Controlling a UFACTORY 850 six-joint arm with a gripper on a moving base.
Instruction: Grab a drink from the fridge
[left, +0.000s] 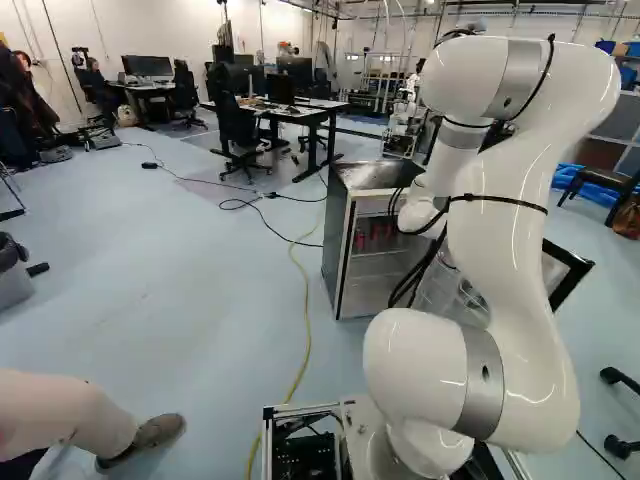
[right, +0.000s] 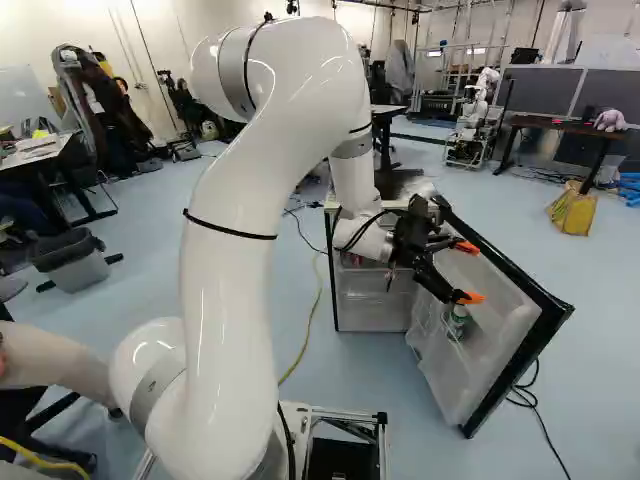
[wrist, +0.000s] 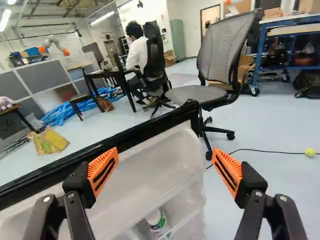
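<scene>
The gripper (right: 468, 272) stands open at the inner side of the swung-out fridge door (right: 550, 325), its orange tips pointing away from the fridge body. In the wrist view the gripper (wrist: 165, 161) has nothing gripped; the door's black edge and white inner lining lie ahead of and below its fingers. A bottle with a white cap and green on it (wrist: 158, 224) rests in a door shelf, lower than the fingertips. The fridge (left: 340, 255) has a dark top, and red drinks (left: 377, 236) show on a shelf inside, partly behind the arm.
Past the door stands an office chair (wrist: 200, 95). A yellow cable (left: 304, 335) runs along the floor from the base toward the fridge. A person's leg (left: 70, 410) is close at the left of the left base view. Another robot (right: 475, 115) stands farther back.
</scene>
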